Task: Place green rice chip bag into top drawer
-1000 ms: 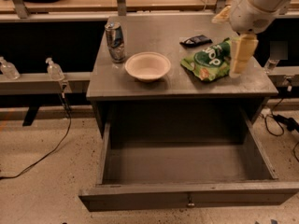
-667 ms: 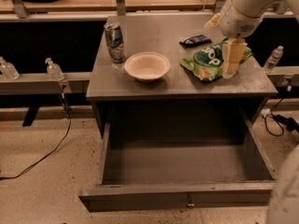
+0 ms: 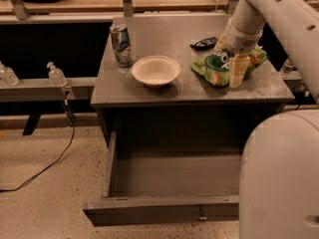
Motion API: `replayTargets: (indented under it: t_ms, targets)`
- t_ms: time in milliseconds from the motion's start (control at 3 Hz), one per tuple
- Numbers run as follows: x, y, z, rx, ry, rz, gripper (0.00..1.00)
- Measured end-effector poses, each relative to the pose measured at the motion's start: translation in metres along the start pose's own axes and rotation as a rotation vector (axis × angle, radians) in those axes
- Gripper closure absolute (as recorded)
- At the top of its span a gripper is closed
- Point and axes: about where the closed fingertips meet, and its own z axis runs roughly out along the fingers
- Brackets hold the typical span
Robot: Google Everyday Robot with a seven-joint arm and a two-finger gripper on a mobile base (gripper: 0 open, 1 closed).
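Grey metal table point(image 3: 164, 34), flat matte top with dull reflections. On it stood a printed metal can point(image 3: 121, 44), upright near the left rear. A shallow, round, off-white bowl point(image 3: 156, 70) sat just right of the can and apart from it. A small flat black packet point(image 3: 204, 43) lay toward the right rear.

The green rice chip bag point(image 3: 212, 72) lay flat on the right side of the table top, just in front of the black packet. It was crinkly and glossy, bright green with a dark round logo and pale chip pictures.

The top drawer point(image 3: 169, 210) stood pulled fully out below the table. It was a wide, deep box of grey sheet metal. Its flat front panel carried a small latch point(image 3: 202, 214) at the centre.

The arm point(image 3: 269, 14), smooth white and tubular, came in from the upper right and bent down at the wrist. The gripper point(image 3: 228, 63) pointed down onto the bag's right half. Its pale tan fingers point(image 3: 238, 69) were spread apart, with green foil showing between them. The jaws were released and not clamped on the bag. The near finger's tip reached the bag's front edge.

The robot's rounded white body point(image 3: 281, 178) covered the drawer's right end.
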Motion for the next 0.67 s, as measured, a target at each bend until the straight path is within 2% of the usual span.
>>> replayTargets:
  t_ms: [333,667]
  targets:
    - [0.0097,-0.0063,0.0144,-0.019,0.03,-0.008,0.41]
    - [0.01,-0.0043,0.0079,-0.015,0.001,-0.014,0.65]
